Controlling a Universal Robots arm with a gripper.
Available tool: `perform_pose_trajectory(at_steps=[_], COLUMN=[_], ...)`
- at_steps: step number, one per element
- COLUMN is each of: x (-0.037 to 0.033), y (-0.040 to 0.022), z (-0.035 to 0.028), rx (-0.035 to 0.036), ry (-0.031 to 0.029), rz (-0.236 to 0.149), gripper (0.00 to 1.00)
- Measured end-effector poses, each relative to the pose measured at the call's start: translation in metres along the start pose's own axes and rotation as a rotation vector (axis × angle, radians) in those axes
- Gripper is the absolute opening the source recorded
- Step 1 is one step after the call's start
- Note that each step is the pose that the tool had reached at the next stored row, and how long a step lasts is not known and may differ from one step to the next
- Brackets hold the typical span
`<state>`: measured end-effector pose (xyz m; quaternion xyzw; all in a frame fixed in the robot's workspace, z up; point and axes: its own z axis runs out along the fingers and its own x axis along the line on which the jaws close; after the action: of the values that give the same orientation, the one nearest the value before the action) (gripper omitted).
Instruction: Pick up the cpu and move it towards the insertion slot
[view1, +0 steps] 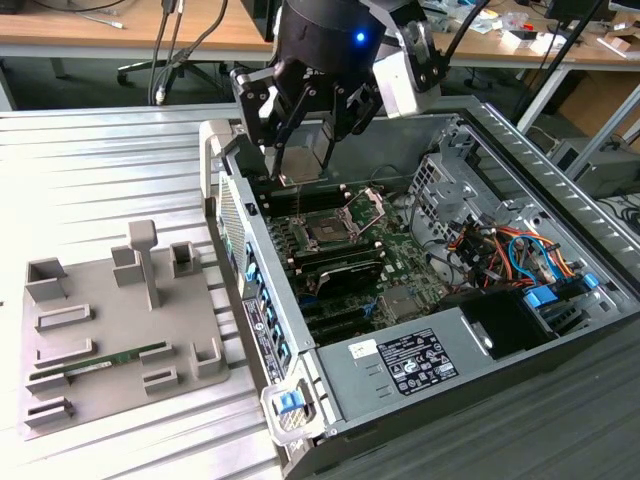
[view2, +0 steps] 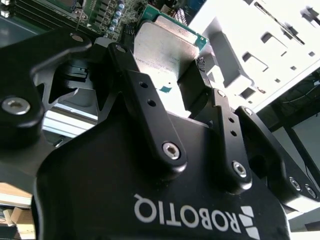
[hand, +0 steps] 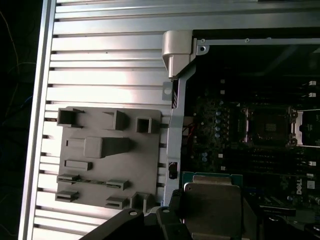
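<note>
The black tool (view1: 302, 150) clamps the flat, silvery square cpu (view1: 303, 165) by its edges, in open air, apart from the steel-framed dark insertion slot (view1: 328, 230).

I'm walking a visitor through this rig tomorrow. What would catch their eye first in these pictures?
The black gripper, shut on the silvery cpu, hangs over the open computer case in the exterior view. Below it on the board sits the insertion slot, its bracket raised. A grey fixture plate lies on the exterior view's left.
</note>
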<state>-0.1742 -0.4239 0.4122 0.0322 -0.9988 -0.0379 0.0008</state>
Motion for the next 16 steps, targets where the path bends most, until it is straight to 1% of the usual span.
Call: perform_pose_trajectory(at_steps=[8, 16], x=[-0.0068, -0.0110], y=[-0.0004, -0.0006], z=[0.0015, 0.0021], rx=[0.0000, 0.0000], ry=[0.0000, 0.0000], rz=[0.000, 0.000], gripper=[0.55, 0.55])
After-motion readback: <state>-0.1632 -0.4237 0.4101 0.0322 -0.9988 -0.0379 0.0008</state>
